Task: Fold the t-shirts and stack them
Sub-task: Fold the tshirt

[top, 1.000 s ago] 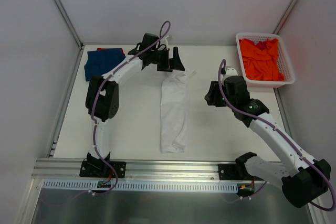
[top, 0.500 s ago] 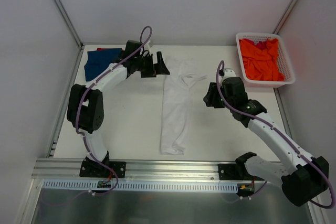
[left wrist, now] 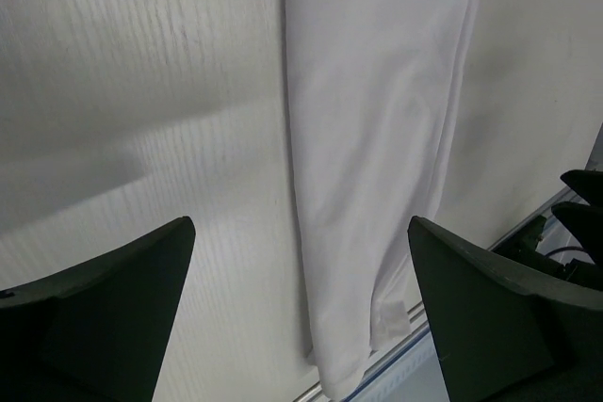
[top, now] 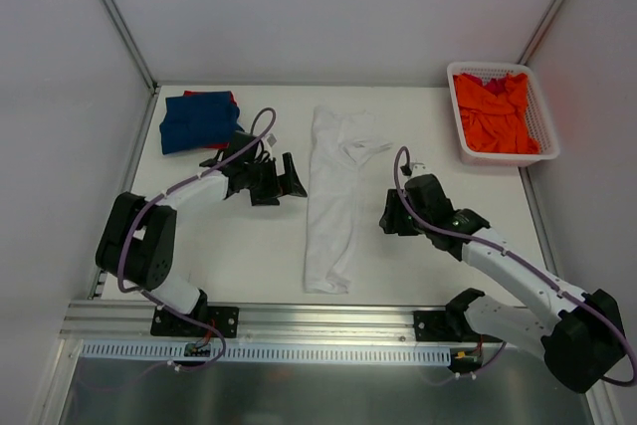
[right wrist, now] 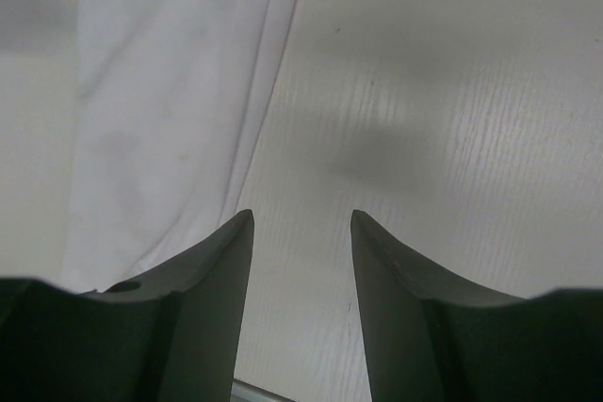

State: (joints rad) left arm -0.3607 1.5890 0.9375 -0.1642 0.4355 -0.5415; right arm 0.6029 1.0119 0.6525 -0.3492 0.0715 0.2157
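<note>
Release is confirmed on the left: the left gripper [top: 296,178] is now found well back from the far edge, drawn toward the middle of the counter [top: 239,246], just left of the white t-shirt [top: 333,196]. Half a second ago it was held at the shirt's far end. Its jaws are spread wide and nothing is held between them; in the left wrist view bare counter and the long white strip are framed.

The white t-shirt is left lying flat as a narrow band from the far edge toward the near edge, near the counter's centre. Its far end is now spread out rather than lifted.

The right gripper [top: 384,219] has been brought closer to the near edge and is seen just right of the shirt, jaws parted and empty.

At the far-left corner the dark blue t-shirt [top: 197,121] is unchanged, with a red t-shirt [top: 224,97] showing at its far edge. The orange t-shirt [top: 495,111] is kept in the basket [top: 503,157] at the far-right corner.
</note>
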